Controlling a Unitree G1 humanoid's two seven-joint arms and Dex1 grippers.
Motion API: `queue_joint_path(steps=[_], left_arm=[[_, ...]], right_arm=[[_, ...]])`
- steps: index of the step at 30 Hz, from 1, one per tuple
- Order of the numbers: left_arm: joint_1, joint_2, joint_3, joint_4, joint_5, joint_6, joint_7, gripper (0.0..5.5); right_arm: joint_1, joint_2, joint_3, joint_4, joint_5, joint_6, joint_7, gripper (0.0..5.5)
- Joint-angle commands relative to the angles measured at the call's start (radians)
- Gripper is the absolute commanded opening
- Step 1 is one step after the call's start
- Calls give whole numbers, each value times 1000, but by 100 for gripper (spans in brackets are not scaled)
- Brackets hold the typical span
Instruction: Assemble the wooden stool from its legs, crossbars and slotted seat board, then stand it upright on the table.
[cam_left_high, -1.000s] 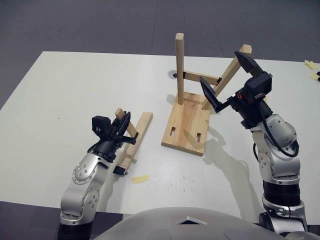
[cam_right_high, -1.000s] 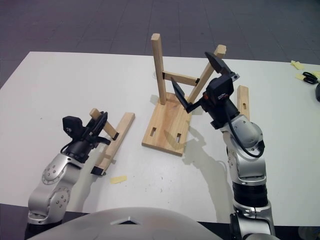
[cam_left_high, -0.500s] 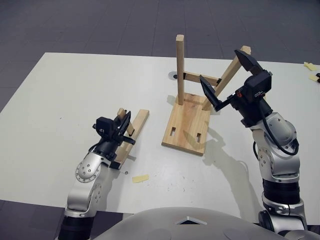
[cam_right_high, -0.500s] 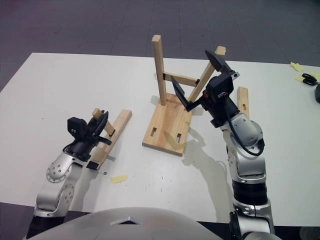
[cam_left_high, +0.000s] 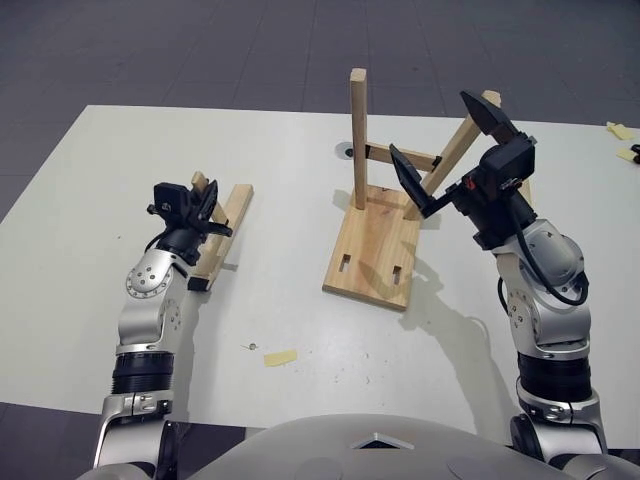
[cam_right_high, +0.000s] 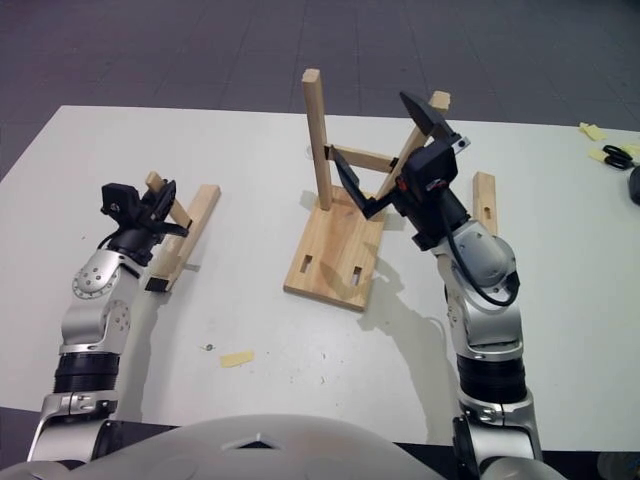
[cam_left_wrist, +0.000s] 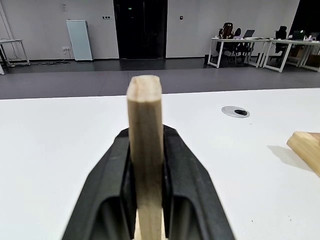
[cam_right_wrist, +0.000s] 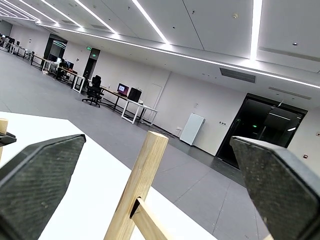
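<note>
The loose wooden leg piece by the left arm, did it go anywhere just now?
The left gripper, shut on the leg frame, moved it away from the robot and further left. The open right gripper shifted slightly. The seat board and its standing legs stayed put.

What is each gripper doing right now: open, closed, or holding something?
Left gripper: closed on the crossbar of a wooden leg.
Right gripper: open, holding nothing.
</note>
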Motion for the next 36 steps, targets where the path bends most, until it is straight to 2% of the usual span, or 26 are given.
queue_joint_path(steps=[1, 9, 17, 18, 28, 36], left_arm=[[209, -67, -63, 155, 14, 208, -3, 42], [170, -35, -60, 74, 64, 149, 30, 42], [63, -45, -23, -119, 68, 113, 100, 42], [54, -50, -21, -133, 62, 123, 104, 79], [-42, -71, 25, -326, -24, 270, 125, 245], [-306, -18, 96, -436, -94, 400, 173, 391]], right_arm=[[-33, -1, -6, 9, -5, -1, -4, 540], [-44, -3, -3, 18, -9, -5, -2, 540], [-47, 4, -3, 27, -17, -16, -13, 540], [-47, 4, -3, 29, -18, -17, -15, 540], [-28, 2, -8, 30, -20, -25, -20, 540], [-16, 7, -3, 27, -24, -24, -25, 540]])
